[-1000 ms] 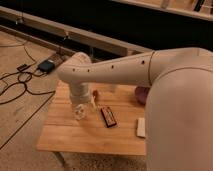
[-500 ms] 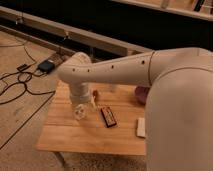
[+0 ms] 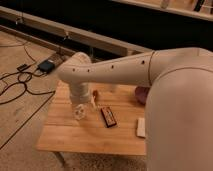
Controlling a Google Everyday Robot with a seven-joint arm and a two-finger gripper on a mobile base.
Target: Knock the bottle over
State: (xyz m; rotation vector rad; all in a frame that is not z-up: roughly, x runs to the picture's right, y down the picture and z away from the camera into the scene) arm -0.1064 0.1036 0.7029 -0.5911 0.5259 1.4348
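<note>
My white arm reaches down from the right over the wooden table (image 3: 65, 135). Its end with the gripper (image 3: 80, 111) hangs low over the table's left middle. A small pale, whitish upright shape shows at the gripper's right side; I cannot tell whether it is part of the gripper, touching it or only very close to it. The arm hides part of this shape. A small reddish-brown object (image 3: 95, 93) sits right behind it.
A flat dark rectangular bar (image 3: 107, 116) lies to the right of the gripper. A flat white item (image 3: 141, 127) lies near the right edge. A dark purple bowl (image 3: 141, 93) sits behind it. Cables and a dark box (image 3: 46, 65) lie on the floor at the left.
</note>
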